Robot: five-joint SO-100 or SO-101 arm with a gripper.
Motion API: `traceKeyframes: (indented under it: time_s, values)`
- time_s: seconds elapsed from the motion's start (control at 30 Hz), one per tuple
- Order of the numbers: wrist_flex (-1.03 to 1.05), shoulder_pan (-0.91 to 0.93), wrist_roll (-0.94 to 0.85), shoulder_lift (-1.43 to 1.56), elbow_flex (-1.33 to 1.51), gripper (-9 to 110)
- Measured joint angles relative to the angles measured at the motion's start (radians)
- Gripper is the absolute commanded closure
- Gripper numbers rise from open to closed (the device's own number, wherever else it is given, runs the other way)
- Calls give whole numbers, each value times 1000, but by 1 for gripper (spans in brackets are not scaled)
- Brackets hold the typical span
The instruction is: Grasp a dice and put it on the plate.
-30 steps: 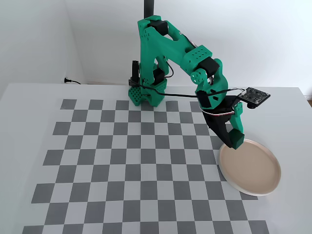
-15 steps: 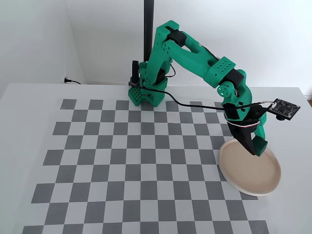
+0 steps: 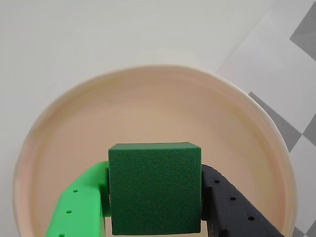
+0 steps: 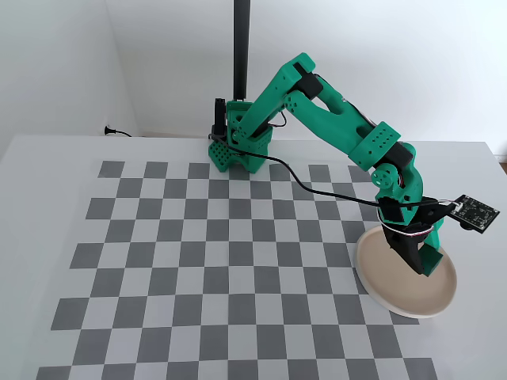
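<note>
In the wrist view the dark green dice [image 3: 154, 190] is clamped between my gripper's [image 3: 155, 174] bright green finger [image 3: 84, 202] on the left and black finger [image 3: 229, 202] on the right. Behind it the beige-pink plate [image 3: 163, 108] fills most of the view. In the fixed view my gripper [image 4: 421, 261] points down over the middle of the plate [image 4: 396, 299] at the right of the checkerboard, low over its surface. The dice is hard to tell apart from the fingers there. I cannot tell whether the dice touches the plate.
A grey and white checkerboard mat [image 4: 222, 237] covers the table. The arm's green base [image 4: 238, 146] stands at the mat's far edge beside a black pole [image 4: 241, 47]. The wrist camera board [image 4: 475, 212] sticks out to the right of the gripper.
</note>
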Motion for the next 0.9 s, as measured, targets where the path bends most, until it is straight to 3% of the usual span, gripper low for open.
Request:
traceKeyframes:
  time_s: [0.33, 0.9]
  values:
    - [18, 0, 3, -12, -2, 80]
    - [121, 46, 3, 144, -2, 80]
